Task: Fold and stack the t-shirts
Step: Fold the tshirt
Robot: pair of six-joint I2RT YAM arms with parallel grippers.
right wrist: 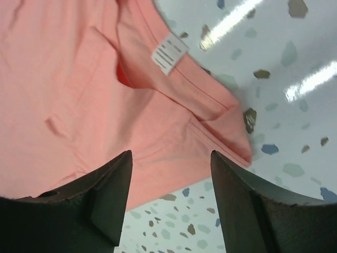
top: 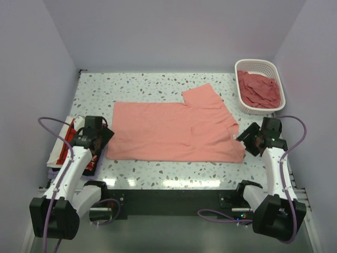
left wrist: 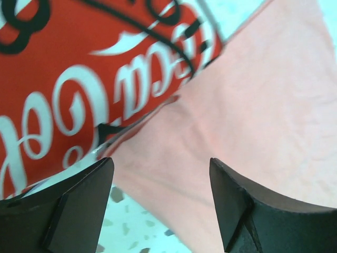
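Salmon t-shirt (top: 174, 132) is lying left of the basket (top: 258, 62), seemingly folded once, with more folds pending. Pink tees (top: 259, 89) are waiting inside the basket. Printed tee (left wrist: 79, 79) is sitting far left of it. Left gripper (left wrist: 160, 195) and right gripper (right wrist: 171, 195) are gaping wide, gripping nothing.

I work over a white desk (top: 131, 84) speckled with grey and brown chips. A plain pale lavender back wall (top: 174, 31) stands at twelve o'clock, with a matching left wall (top: 26, 79) at nine and right wall (top: 316, 63) at three. Bright glare streaks (top: 174, 183) line the desk's six o'clock edge.
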